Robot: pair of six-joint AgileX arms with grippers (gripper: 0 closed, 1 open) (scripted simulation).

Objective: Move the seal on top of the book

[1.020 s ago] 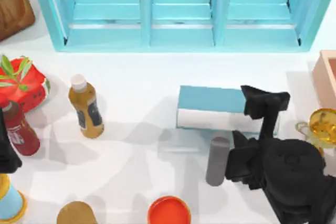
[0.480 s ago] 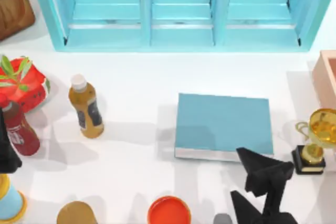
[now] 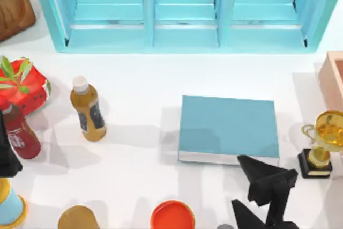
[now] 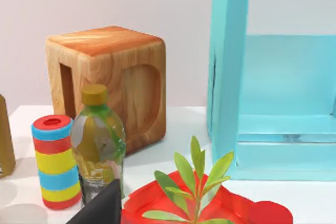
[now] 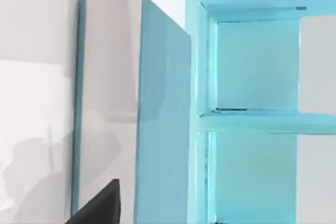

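The right gripper (image 3: 237,181), which a second ago hung over the near edge of the book (image 3: 228,124), has drawn back toward the near right of the table, and has barely shifted in the last half second. Its fingers stand wide apart with nothing between them. The book lies flat, right of centre, in front of the turquoise shelf unit (image 3: 182,12) and left of the gold trophy (image 3: 321,143), its long axis running left to right, white page edges facing near. Its cover is bare, so the placing looks undone. The left gripper (image 3: 6,156) is parked at the table's left edge.
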